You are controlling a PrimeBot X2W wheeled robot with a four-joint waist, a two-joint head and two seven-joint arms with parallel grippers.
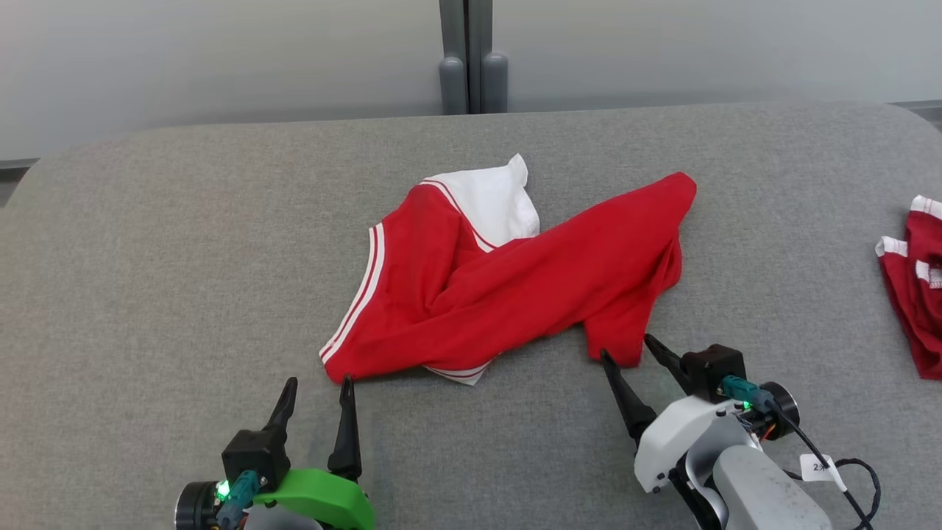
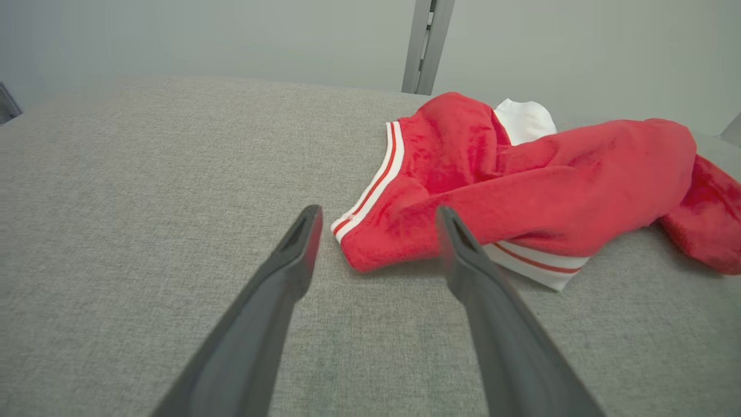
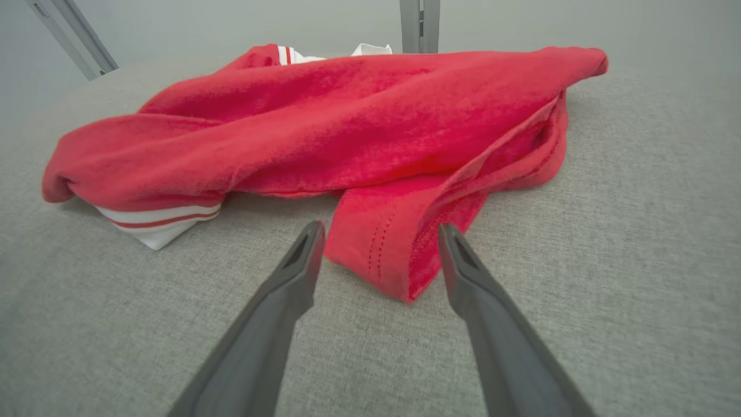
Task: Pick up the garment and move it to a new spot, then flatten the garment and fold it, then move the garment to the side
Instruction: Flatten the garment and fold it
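So, the garment [image 1: 515, 280] is found crumpled roughly in the middle of the grey surface [image 1: 147, 258], nowhere near flattened. It's bunched into a twisted heap. A long red fold is laid diagonally across the top, and a white sleeve [image 1: 493, 199] is seen poking out at the far side. Red-and-white stripe trim is shown along the left edge, and again on a near corner tucked underneath.

The left tool [image 1: 319, 380] is parked low at the near left with its fingers spread wide and nothing gripped. Its right fingertip is placed just beside the garment's near-left corner; whether contact is made can't be told. In the left wrist view, that striped corner is framed just ahead of the two spread fingers.

The right tool [image 1: 627, 346] is opened wide as well, with nothing clamped. A red hem flap at the garment's near right is standing up in a raised fold in the gap between its fingertips, which is seen most clearly in the right wrist view.

Farther out, a smaller red cloth [image 1: 916, 287] with white trim is left bunched at the surface's right edge, well apart from the garment. A grey post [image 1: 473, 66] is seen behind the far edge.
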